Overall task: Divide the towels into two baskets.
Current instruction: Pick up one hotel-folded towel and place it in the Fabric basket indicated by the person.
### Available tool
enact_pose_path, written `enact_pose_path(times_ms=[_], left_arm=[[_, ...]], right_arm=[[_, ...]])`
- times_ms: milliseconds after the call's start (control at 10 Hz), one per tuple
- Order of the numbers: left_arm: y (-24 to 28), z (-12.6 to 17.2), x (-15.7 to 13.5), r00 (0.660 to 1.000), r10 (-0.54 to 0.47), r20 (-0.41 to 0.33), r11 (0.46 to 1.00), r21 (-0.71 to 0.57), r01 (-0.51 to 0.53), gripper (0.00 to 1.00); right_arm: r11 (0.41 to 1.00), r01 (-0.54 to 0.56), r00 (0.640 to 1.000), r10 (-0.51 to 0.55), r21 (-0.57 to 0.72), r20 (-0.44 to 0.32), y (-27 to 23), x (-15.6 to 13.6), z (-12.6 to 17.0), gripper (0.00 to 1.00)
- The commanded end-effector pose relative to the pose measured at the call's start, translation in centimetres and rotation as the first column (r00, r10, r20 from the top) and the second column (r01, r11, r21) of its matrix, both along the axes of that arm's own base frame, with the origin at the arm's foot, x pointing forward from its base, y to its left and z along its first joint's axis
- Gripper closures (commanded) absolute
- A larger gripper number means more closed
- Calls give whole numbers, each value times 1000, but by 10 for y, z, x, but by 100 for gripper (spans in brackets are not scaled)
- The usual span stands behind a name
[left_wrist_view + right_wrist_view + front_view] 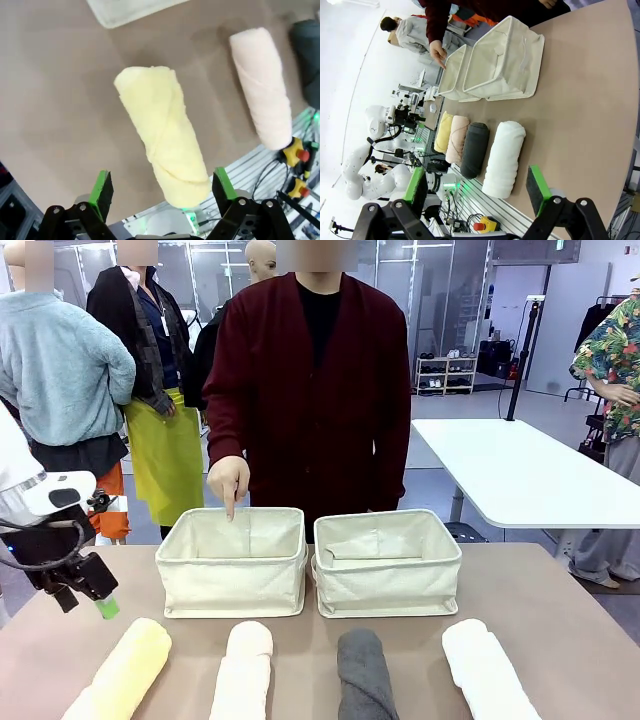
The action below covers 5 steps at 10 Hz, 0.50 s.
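Our left tool [161,187] has its two fingers wide apart, and there is nothing in them. It hangs in the air above the yellow towel [162,140]. In the left wrist view, the near end of that towel shows between the two green pads [101,186]. In the front view, this tool sits at the left side, over the counter [560,600].

Our right tool [476,186] has its two fingers wide apart too, and it holds nothing. It is up above the near edge of the counter. The white towel [504,157] lies below it and a little ahead.

We count four rolled towels. They lie in one row along the near side of the counter, side by side, with a bit of bare counter between them. From our left to our right they are the yellow towel, the cream towel [261,85], the dark grey towel [363,670] and the white towel. All four lie on the counter, outside the baskets.

We count two baskets, both made of cream cloth. They stand behind the row of towels, the left basket [232,580] and the right basket [388,578], very close together. We cannot tell if they touch.

A person in a dark red top stands at the far side. The person's hand [229,478] points one finger down at the far rim of the left basket.
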<state>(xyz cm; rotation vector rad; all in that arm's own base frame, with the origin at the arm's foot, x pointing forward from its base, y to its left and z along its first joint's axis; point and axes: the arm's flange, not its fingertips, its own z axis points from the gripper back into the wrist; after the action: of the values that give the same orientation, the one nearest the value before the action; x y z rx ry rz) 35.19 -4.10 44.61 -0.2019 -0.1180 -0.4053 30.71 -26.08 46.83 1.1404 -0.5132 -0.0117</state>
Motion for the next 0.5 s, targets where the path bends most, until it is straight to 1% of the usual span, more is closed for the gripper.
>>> enact_pose_path(times_ms=[0, 100, 200, 400], left_arm=[[-9, -46, -37, 998, 51, 34, 997, 52, -53, 0], [-12, -57, -37, 997, 71, 6, 996, 59, -72, 0], [-12, -68, -36, 996, 84, -2, 995, 52, -84, 0], [-14, -85, -46, 996, 81, -30, 995, 57, -79, 0]], right_arm=[[1000, -10, 1000, 10, -1, 13, 0, -3, 1, 0], [1000, -10, 1000, 10, -1, 13, 0, -3, 1, 0], [1000, -10, 1000, 10, -1, 13, 0, -3, 1, 0], [1000, -10, 1000, 10, -1, 13, 0, -3, 1, 0]])
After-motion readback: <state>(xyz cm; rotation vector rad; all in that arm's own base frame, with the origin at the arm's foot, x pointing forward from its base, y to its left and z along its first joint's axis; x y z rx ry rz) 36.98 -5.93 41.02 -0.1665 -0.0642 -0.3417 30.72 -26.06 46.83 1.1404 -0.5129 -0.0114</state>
